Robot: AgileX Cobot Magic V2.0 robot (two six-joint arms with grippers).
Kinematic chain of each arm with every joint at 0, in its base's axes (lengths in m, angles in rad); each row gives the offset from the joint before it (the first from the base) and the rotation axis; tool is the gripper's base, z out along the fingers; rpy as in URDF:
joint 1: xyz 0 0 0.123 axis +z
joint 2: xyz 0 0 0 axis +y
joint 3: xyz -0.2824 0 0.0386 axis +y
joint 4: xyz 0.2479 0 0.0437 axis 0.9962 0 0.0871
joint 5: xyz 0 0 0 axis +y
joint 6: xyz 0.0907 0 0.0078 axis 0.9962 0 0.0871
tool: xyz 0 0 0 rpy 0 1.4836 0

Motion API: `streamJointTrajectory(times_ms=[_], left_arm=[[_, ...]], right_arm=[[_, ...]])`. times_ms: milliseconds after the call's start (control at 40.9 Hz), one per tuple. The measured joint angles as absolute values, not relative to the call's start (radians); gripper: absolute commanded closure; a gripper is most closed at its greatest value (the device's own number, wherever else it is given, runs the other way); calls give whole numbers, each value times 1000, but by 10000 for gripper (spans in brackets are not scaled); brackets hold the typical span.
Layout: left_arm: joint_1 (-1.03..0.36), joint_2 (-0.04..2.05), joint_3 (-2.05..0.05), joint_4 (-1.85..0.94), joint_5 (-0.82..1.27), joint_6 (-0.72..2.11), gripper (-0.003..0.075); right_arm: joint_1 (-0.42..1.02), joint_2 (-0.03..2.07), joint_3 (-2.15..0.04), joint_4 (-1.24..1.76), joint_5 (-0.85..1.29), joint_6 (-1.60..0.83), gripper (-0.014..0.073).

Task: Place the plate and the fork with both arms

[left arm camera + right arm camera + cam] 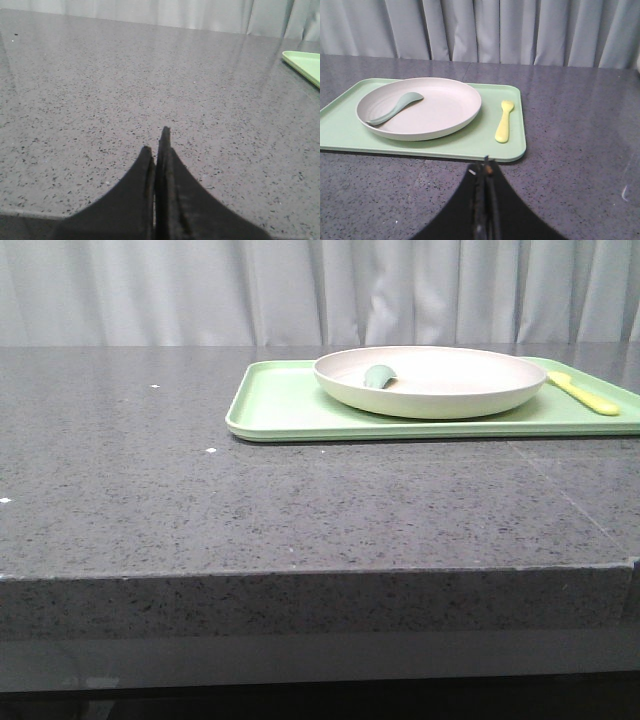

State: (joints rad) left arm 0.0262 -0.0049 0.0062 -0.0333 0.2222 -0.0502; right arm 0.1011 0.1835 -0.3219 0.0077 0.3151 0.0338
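Observation:
The cream-white plate (430,380) sits on a light-green tray (285,405) at the back right of the table; it also shows in the right wrist view (440,107). A muted-green spoon (395,107) lies in the plate. The pale-yellow fork (583,392) lies on the tray to the right of the plate, also in the right wrist view (504,121). My right gripper (485,167) is shut and empty, just short of the tray's near edge. My left gripper (157,145) is shut and empty over bare table, the tray's corner (305,64) far to its right.
The grey speckled table (200,490) ends in a front edge near the camera. Grey curtains (300,290) hang behind the table. Neither arm shows in the front view.

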Motion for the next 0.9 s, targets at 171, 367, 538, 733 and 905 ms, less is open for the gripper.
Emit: streamJointTrajectory(times_ms=[171,367,538,733,905], left_arm=[[26,-5,6,-33,222,-50,738],[26,-5,6,-33,222,-50,738],[26,-5,6,-33,222,-50,738],[26,-5,6,-33,222,-50,738],[26,-5,6,-33,222,-50,738]], right_arm=[[101,184,-322,8,315,34,714],[101,184,-322,8,315,34,714],[101,184,-317,8,311,34,714],[101,163,-216,0,236,34,714],[101,117,-56,0,167,34,714]])
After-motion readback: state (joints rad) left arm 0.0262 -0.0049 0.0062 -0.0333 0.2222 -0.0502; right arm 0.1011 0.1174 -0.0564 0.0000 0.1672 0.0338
